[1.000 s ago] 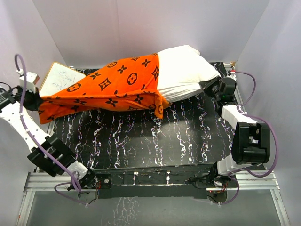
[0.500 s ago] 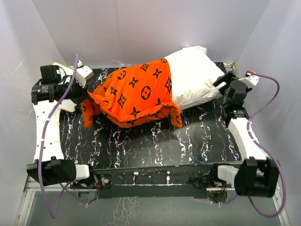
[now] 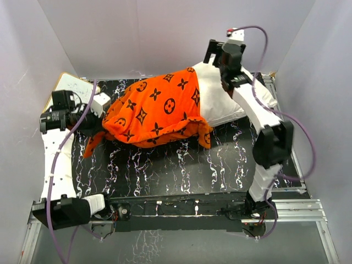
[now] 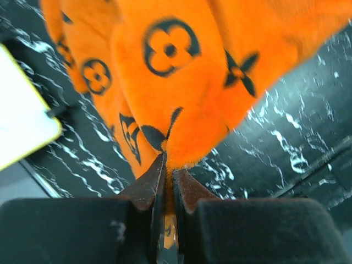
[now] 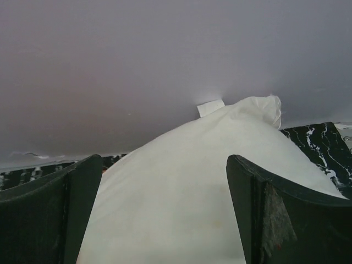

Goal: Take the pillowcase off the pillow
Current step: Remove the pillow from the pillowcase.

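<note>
Top external view has the pillow point(image 3: 223, 102) lying across the far part of the black marbled surface point(image 3: 220, 165), its right end bare and white. The orange pillowcase point(image 3: 157, 110) covers the rest, so about half of the cushion is out, by my reading. The fabric lies slack and rumpled toward the left, with a loose hem drooping onto the surface near the middle.

Left wrist view shows the left claw point(image 4: 169, 168) pressed together on a fold of the orange plush at the case's left end, well above the surface and just beside the white board point(image 3: 69, 91). Right wrist view shows the right claw point(image 5: 163, 159) spread wide, holding nothing, with the bare white cushion between and beyond its 2 fingers point(image 5: 55, 209); I cannot tell whether they touch it.

Judging by this, the job is partly done. What remains is to anchor the exposed white end with the right claw and draw the case leftward until the covered part slides free. With only 1 claw gripping, a pull could drag the whole pillow along instead.
</note>
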Robot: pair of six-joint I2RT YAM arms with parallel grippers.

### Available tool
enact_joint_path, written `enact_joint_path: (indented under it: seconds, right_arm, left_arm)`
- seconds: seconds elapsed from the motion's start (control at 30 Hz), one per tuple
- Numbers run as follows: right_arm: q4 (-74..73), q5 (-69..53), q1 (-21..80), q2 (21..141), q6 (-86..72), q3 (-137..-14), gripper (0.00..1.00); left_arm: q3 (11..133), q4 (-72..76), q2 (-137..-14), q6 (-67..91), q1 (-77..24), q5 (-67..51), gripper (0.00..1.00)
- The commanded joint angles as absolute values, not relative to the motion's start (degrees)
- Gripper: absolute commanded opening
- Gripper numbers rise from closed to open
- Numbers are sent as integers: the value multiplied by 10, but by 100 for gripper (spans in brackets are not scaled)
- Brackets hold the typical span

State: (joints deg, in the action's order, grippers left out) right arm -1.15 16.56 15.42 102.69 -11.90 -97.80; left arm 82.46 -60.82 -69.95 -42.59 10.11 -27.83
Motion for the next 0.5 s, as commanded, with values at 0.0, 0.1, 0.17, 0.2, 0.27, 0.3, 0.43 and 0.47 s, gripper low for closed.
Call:
enact_joint_path:
  seconds: [0.0, 0.1, 0.17, 0.2, 0.27, 0.3, 0.43, 0.47]
  right_arm:
    - [-67, 221, 143, 1168, -49, -1119, 98]
    - [-89, 192, 118, 1221, -89, -1145, 98]
    - [-94, 162, 118, 1245, -82, -1130, 98]
    - [-90, 136, 118, 1247, -83, -1107, 98]
    - [-103, 80, 118, 1256, -82, -1086, 98]
    - [-115, 60, 119, 1262, -82, -1082, 93]
    - [-85, 15, 118, 1241, -90, -1017, 79]
    - [-74, 7, 118, 1231, -92, -1002, 77]
  left_arm:
    - [736, -668, -655, -467, 99, -260, 0]
    - [711, -687, -675, -469, 100, -270, 0]
    - [738, -687, -712, -454, 99, -294, 50]
    - [763, -678, -730, -439, 99, -308, 65]
    - [833, -637, -774, -393, 99, -338, 84]
    - [872, -615, -811, -365, 97, -348, 91]
    - [1062, -568, -974, -283, 75, -370, 97]
    - [1095, -563, -1018, -263, 67, -372, 97]
